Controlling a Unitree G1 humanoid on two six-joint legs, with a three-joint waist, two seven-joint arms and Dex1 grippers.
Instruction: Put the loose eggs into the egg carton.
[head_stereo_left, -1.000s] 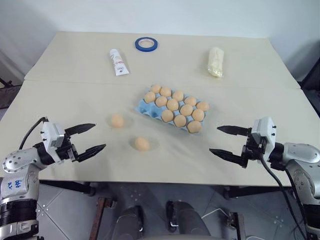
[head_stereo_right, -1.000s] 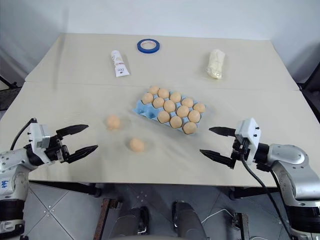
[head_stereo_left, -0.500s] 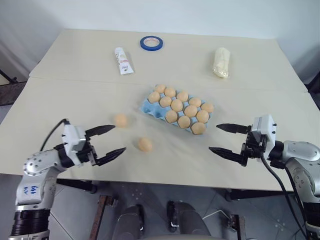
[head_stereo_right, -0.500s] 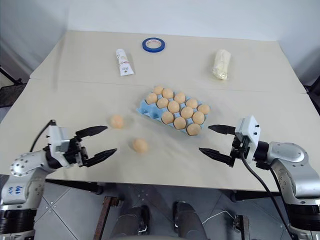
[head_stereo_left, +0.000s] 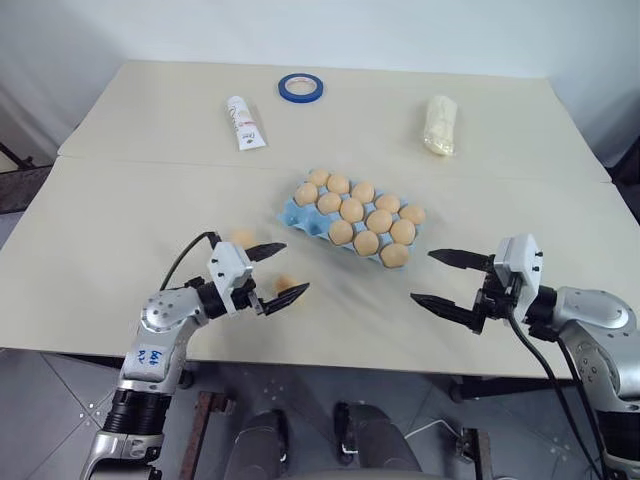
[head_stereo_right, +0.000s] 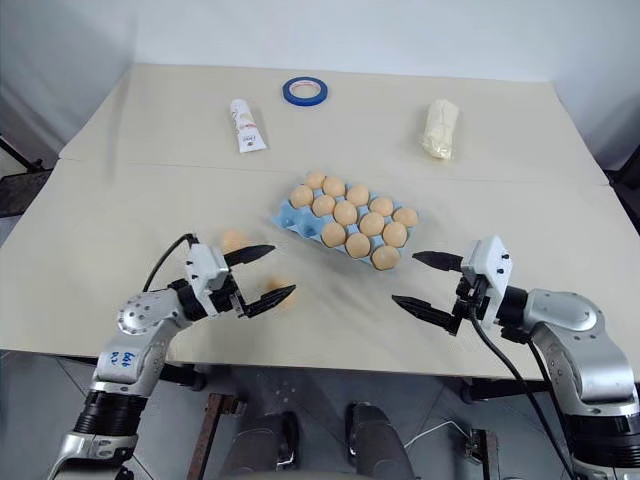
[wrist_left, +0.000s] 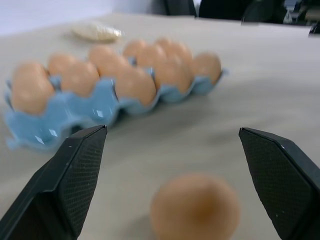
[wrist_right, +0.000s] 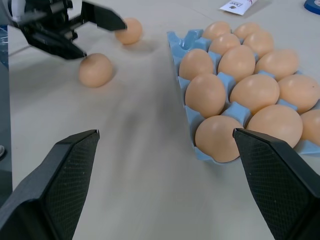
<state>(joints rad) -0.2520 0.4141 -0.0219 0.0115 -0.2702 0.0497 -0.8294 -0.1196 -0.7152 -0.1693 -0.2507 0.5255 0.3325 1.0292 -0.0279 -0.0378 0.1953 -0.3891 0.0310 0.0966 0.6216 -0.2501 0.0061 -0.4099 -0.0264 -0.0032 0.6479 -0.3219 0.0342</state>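
Two loose eggs lie on the table left of the egg carton (head_stereo_left: 291, 212), a light blue tray holding several eggs. The nearer egg (head_stereo_left: 286, 282) sits between the fingers of my left gripper (head_stereo_left: 292, 268), which is open and level just above the tabletop; in the left wrist view this egg (wrist_left: 195, 206) lies in the gap, apart from both fingers. The farther egg (head_stereo_left: 242, 238) is partly hidden behind the left hand. My right gripper (head_stereo_left: 422, 276) hangs open and empty, right of the carton's near corner.
At the back of the table are a blue tape ring (head_stereo_left: 300, 87), a white tube (head_stereo_left: 240, 123) and a pale wrapped bundle (head_stereo_left: 438, 125). A seam crosses the table behind the carton. The table's front edge runs just below both grippers.
My left gripper has swept right along the table's front until its open fingers flank the nearer egg. The right gripper has kept its place. The eggs have not moved.
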